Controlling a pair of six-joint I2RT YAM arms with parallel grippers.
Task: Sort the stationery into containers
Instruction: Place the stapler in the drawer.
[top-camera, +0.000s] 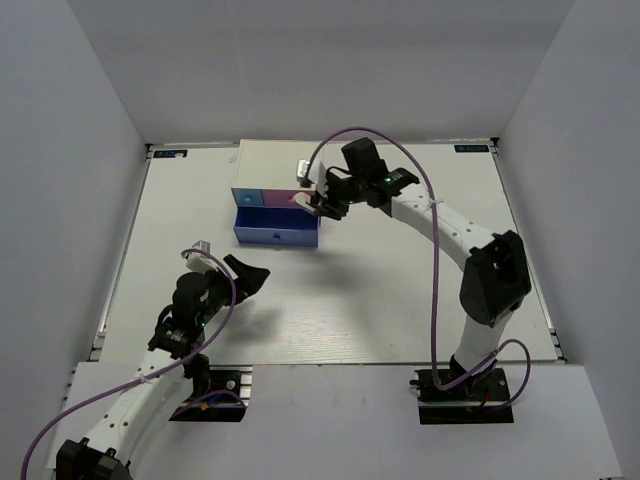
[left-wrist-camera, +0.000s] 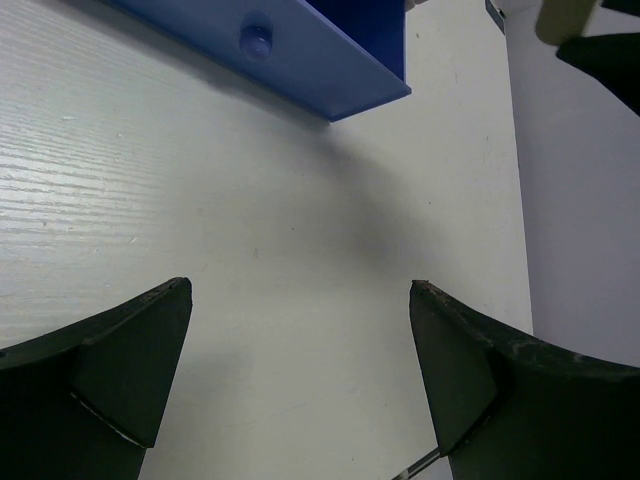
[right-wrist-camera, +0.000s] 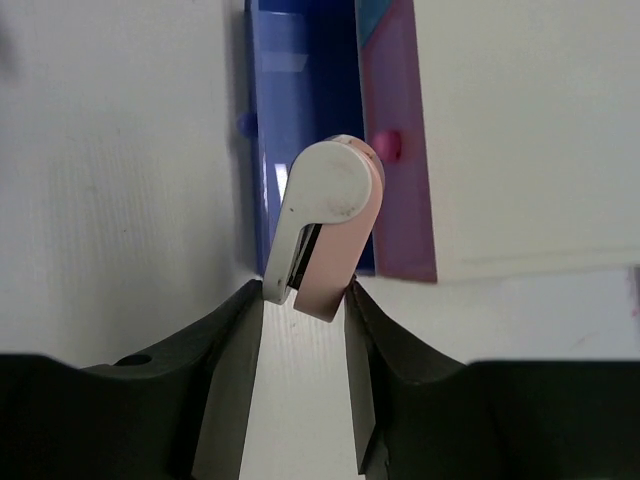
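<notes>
Gripping one whitish-pink eraser, one drawer open

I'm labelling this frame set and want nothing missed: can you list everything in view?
table: one, white, under everything.
drawer box: one, white-topped, far middle of the table.
closed drawer fronts: two, light blue and pink, side by side on the box.
open drawer: one, blue with a round knob, pulled out toward the arms.
stationery item: one, whitish-pink, pinched in the right gripper near the box's front.
left gripper: one, black, open, above bare table on the near side of the open drawer.
right gripper: one, black, shut on the stationery item.
</notes>
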